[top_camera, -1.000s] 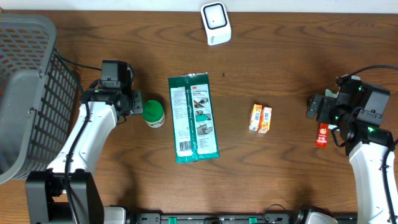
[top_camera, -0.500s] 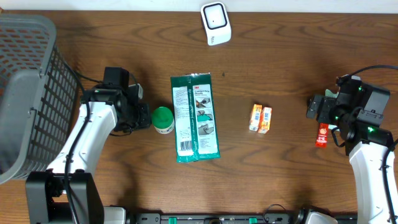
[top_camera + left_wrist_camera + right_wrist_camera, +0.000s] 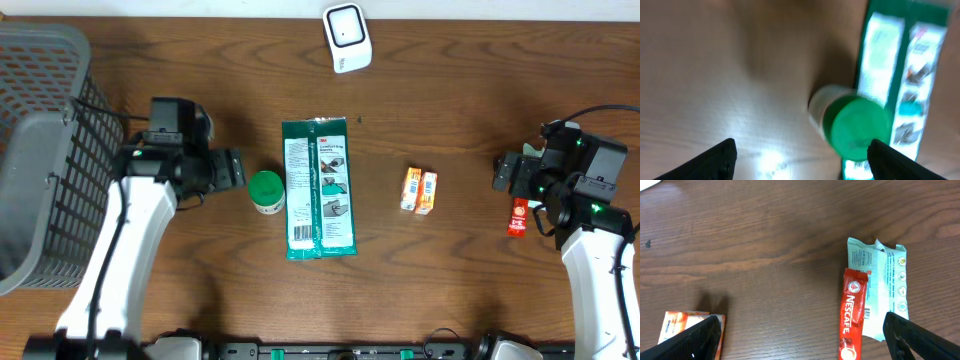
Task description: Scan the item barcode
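A small white bottle with a green cap (image 3: pixel 266 190) stands on the wooden table, touching the left edge of a flat green packet (image 3: pixel 320 190). My left gripper (image 3: pixel 232 170) is just left of the bottle, open and apart from it. In the left wrist view, which is blurred, the bottle (image 3: pixel 855 127) sits near the right finger, with the packet (image 3: pixel 900 75) behind it and the gripper (image 3: pixel 802 156) holding nothing. A white scanner (image 3: pixel 347 38) stands at the far edge. My right gripper (image 3: pixel 505 172) is open at the right side, above a red Nescafe stick (image 3: pixel 852 315).
A grey mesh basket (image 3: pixel 40 150) fills the left side. Two orange boxes (image 3: pixel 419 191) lie right of centre. The red stick (image 3: pixel 519 216) rests on a white sachet (image 3: pixel 885 285) by the right arm. An orange box (image 3: pixel 690 327) shows beside the right gripper's left finger.
The left gripper pushed the bottle right against the green packet, nudging the packet right, then opened and rose. The right arm has not moved.
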You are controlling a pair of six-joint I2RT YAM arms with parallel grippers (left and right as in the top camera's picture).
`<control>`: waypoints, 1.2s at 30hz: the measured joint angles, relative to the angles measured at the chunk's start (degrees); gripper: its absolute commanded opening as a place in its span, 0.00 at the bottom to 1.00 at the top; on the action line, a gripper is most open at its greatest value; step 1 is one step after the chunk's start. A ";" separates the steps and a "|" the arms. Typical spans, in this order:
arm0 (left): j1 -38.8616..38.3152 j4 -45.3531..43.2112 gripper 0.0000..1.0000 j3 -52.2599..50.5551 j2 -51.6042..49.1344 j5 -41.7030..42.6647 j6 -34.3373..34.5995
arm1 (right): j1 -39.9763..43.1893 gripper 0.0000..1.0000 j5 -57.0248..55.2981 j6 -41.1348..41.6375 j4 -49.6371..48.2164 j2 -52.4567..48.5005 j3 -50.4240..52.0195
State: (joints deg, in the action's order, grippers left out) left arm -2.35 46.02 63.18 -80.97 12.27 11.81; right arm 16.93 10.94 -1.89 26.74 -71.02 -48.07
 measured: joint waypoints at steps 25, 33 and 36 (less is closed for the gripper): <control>11.02 -1.36 0.91 0.90 4.15 -10.95 4.31 | 0.00 0.99 0.00 0.02 0.00 0.00 0.00; 11.02 -1.36 0.91 0.92 4.15 -10.95 4.72 | -0.02 0.99 0.00 0.02 0.00 0.00 0.00; 11.02 -1.33 0.91 0.92 4.15 -10.95 4.72 | -0.02 0.99 0.00 0.02 0.00 0.00 0.00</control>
State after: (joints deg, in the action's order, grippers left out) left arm 8.67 44.69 64.10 -76.82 1.32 16.53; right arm 16.91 10.94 -1.87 26.74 -71.02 -48.07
